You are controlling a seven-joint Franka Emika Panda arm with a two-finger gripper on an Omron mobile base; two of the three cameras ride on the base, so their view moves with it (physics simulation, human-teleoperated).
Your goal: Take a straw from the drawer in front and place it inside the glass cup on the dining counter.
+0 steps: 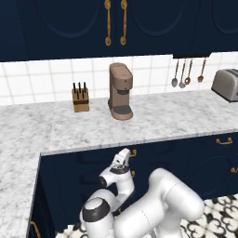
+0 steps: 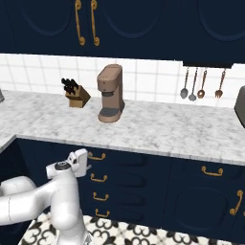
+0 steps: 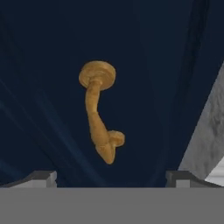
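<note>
My gripper (image 2: 86, 158) hangs just below the marble counter edge, right in front of the shut navy top drawer (image 2: 129, 161). Its jaws are open, with nothing between them. In the hand view the drawer's brass handle (image 3: 98, 111) sits close ahead and centred above the gap of the gripper (image 3: 111, 177), and the fingertips (image 3: 43, 177) stand wide apart. From the left base view the gripper (image 1: 126, 153) almost touches that handle (image 1: 134, 152) on the drawer (image 1: 158, 153). The straw is hidden. The glass cup and the dining counter are out of view.
On the marble counter (image 1: 176, 121) stand a brown coffee machine (image 1: 120, 91), a knife block (image 1: 80, 98) and a toaster (image 1: 226, 84). Utensils (image 2: 201, 84) hang on the tiled wall. Lower drawers with brass handles (image 2: 98, 178) sit beneath the top one.
</note>
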